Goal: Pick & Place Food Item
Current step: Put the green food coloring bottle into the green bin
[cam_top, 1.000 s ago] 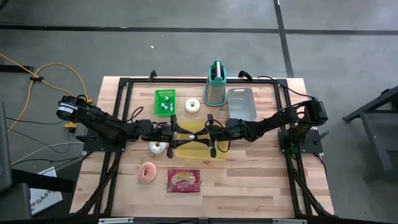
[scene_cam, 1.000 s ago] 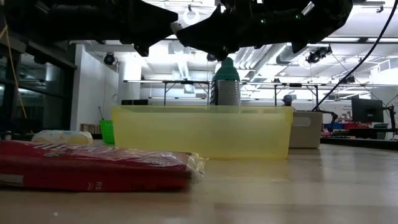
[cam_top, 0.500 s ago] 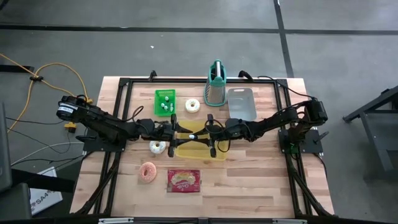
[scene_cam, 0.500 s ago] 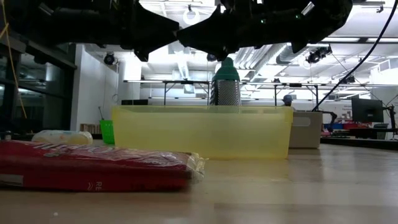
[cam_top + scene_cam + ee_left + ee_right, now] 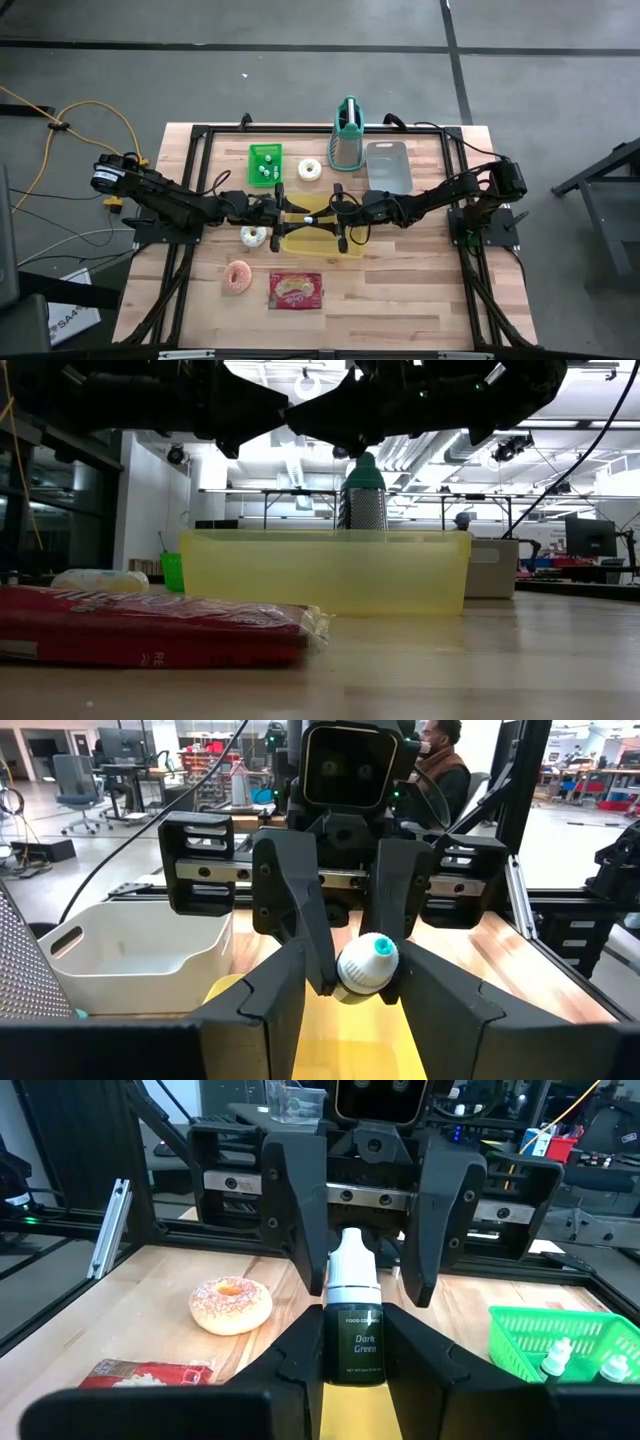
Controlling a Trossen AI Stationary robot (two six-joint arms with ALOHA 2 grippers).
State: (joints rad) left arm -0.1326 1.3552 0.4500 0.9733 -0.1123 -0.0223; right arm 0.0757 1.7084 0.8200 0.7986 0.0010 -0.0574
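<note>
Both arms meet nose to nose above the yellow bin (image 5: 318, 238) at the middle of the surface (image 5: 420, 300). You see a small dropper bottle (image 5: 353, 1325), white-capped with a dark label reading "Dark Green", lying level between them. The right hand (image 5: 351, 982) is clamped on the bottle's body; in the left wrist view its two fingers (image 5: 291, 920) pinch the bottle end-on, teal tip facing you. The left hand (image 5: 365, 1295) brackets the cap end, its fingers (image 5: 303, 1220) standing on either side of the cap; whether they press the cap or merely flank it, you cannot tell.

Handling, as a judgement: the bottle is light, rigid plastic, smooth and round, so it will tend to roll or pivot in a two-finger pinch. Take it across the straight labelled body, not the tapering cap, and release one hand only when the other is firm.

Elsewhere on the surface:
- far: green basket (image 5: 265, 164) of similar bottles, a white donut (image 5: 310, 170), a grater (image 5: 347, 135), a grey tray (image 5: 388, 166);
- near: a second white donut (image 5: 254, 236), a pink donut (image 5: 238, 277), a red snack packet (image 5: 296, 290).
</note>
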